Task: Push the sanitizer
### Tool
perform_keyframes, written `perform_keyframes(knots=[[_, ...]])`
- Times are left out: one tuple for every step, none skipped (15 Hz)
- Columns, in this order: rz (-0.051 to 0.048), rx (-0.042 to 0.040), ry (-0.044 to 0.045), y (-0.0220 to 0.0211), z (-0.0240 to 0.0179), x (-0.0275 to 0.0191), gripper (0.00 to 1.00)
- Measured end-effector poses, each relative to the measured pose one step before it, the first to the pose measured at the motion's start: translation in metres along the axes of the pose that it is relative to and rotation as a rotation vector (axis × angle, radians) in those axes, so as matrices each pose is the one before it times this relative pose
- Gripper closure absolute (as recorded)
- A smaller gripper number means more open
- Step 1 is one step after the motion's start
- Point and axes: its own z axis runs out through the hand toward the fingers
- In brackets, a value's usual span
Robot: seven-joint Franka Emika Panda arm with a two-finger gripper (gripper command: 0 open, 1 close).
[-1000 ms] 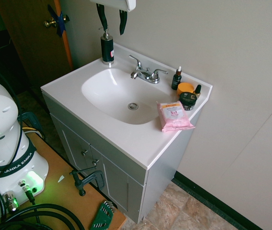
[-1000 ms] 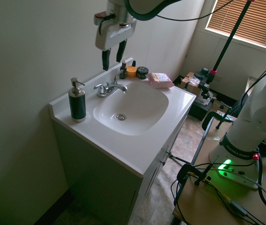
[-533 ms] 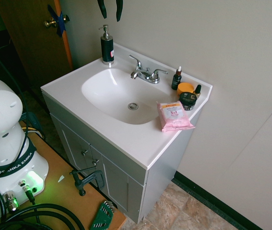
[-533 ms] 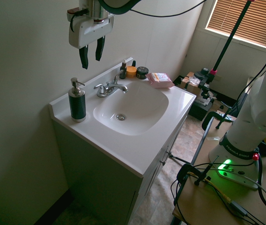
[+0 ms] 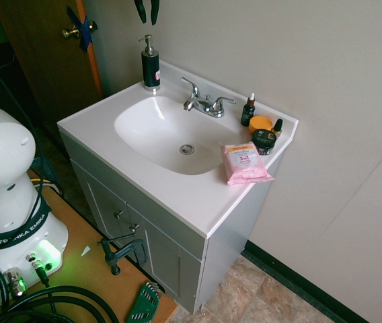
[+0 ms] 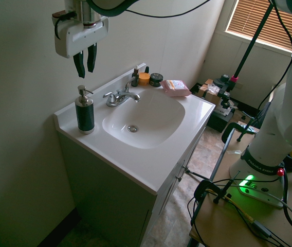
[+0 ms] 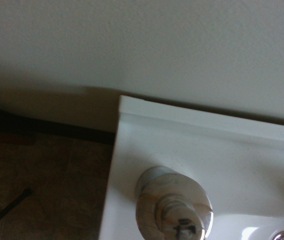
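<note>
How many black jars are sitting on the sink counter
1: the squat black jar, beside the wipes pack at the counter's faucet side. Another could be hidden behind it.

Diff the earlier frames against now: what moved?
The gripper moved from above the faucet side toward the sanitizer, and its jaws narrowed, still open. Nothing grasped or released. Sanitizer, faucet, pink wipes pack and the small containers stayed put.

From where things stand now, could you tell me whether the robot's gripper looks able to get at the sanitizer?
Probably yes: the gripper hangs above the sanitizer with its fingers apart, nothing shows between them, and the faucet stands off to one side.
</note>
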Motion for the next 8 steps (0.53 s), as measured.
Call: perform_keyframes(knots=[[0.00086, -0.00236, -0.00072, -0.00463, 0.00126, -0.00206, 1.00], [0.00051, -0.00512, 0.00028, -0.00281, 0.00289, -0.00050, 1.00], [0.00023, -0.00643, 0.00013, -0.00179, 0.00361, 0.00055, 1.00], [0.00126, -0.00585, -0.00069, -0.00095, 0.00373, 0.00224, 1.00], [0.00206, -0.00560, -0.00145, -0.00070, 0.00392, 0.00260, 1.00], [0.00074, -0.00417, -0.00095, -0.00103, 0.00308, 0.00168, 1.00], [-0.00048, -0.00361, -0.00192, -0.00153, 0.00256, 0.00049, 1.00], [-0.00136, -0.00515, -0.00306, -0.00191, 0.00147, -0.00101, 1.00]])
